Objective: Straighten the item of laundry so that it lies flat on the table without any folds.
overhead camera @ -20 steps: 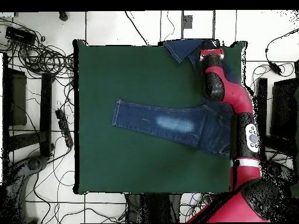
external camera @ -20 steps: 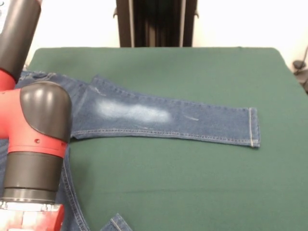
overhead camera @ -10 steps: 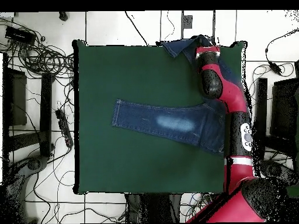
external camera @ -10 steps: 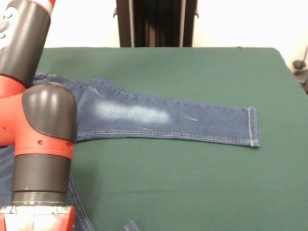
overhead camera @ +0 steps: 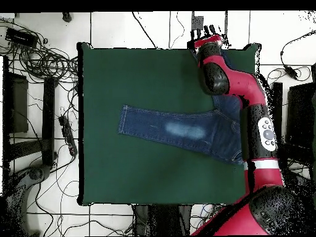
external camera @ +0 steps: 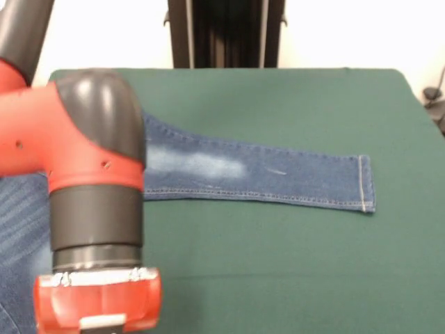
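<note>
The item of laundry (overhead camera: pixel 179 131) is a pair of blue jeans on the green table (overhead camera: pixel 123 179). One leg (external camera: pixel 278 177) lies straight and flat, with a whitish faded patch and its hem past the table's middle. The waist part (overhead camera: pixel 231 117) sits by the table's side edge, partly under my arm. In the front view more denim (external camera: pixel 17 243) shows at the lower left behind my arm. The second leg is mostly hidden under my arm. My gripper (overhead camera: pixel 207 32) is at the table's edge farthest from my base. It is cut off below the picture in the front view.
My red and black arm (external camera: pixel 90 174) fills the left of the front view and blocks that side of the table. Cables and a power strip (overhead camera: pixel 66 133) lie on the floor beside the table. A black stand (external camera: pixel 226 31) rises behind the far edge.
My arm has swung further along the table's edge farthest from my base, and its wrist now looms larger in the front view. The second leg's end, seen there earlier, no longer shows.
</note>
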Action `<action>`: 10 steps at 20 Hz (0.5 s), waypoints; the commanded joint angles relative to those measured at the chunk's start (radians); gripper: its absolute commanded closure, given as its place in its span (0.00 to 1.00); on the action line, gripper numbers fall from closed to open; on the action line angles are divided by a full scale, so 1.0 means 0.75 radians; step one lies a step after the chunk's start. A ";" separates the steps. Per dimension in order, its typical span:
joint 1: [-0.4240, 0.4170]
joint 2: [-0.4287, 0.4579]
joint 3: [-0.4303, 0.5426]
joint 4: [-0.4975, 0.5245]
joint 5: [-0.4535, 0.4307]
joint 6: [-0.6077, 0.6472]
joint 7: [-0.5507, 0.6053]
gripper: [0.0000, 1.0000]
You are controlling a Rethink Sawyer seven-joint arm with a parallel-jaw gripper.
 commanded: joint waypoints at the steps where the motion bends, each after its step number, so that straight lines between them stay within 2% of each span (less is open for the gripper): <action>1: 0.148 -0.277 -0.280 0.198 0.079 0.261 0.295 0.00; 6: 0.196 -0.330 -0.353 0.189 0.164 0.331 0.278 0.00; 10: 0.277 -0.311 -0.468 0.087 0.213 0.568 0.208 0.00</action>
